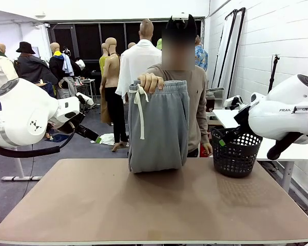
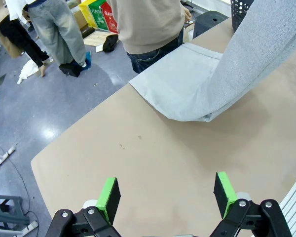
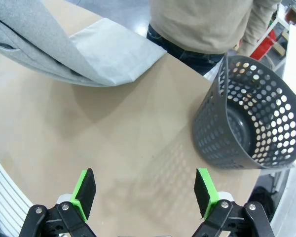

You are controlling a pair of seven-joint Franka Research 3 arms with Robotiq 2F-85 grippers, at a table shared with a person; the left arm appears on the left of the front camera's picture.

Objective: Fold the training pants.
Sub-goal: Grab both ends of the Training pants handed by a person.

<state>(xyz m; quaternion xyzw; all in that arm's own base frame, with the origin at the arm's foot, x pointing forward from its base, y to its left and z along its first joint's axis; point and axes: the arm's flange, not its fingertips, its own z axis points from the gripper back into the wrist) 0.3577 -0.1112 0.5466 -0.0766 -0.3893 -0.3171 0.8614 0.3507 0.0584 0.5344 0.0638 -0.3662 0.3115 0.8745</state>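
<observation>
A person at the far side of the table holds the light grey training pants (image 1: 159, 128) up by the waistband with one hand (image 1: 150, 82); the white drawstring (image 1: 140, 110) hangs down the front. The lower legs rest folded on the brown table (image 1: 143, 205). In the left wrist view the pants (image 2: 207, 79) slope up from the tabletop, well beyond my open left gripper (image 2: 166, 195). The right wrist view has the pants (image 3: 64, 49) at upper left, far from my open right gripper (image 3: 145, 192). Both grippers hold nothing and hover over bare table.
A dark perforated plastic basket (image 1: 235, 151) stands at the table's far right (image 3: 246, 118), empty inside. The left arm (image 1: 25, 115) and right arm (image 1: 287, 113) are raised at the table's sides. The near half of the tabletop has free room.
</observation>
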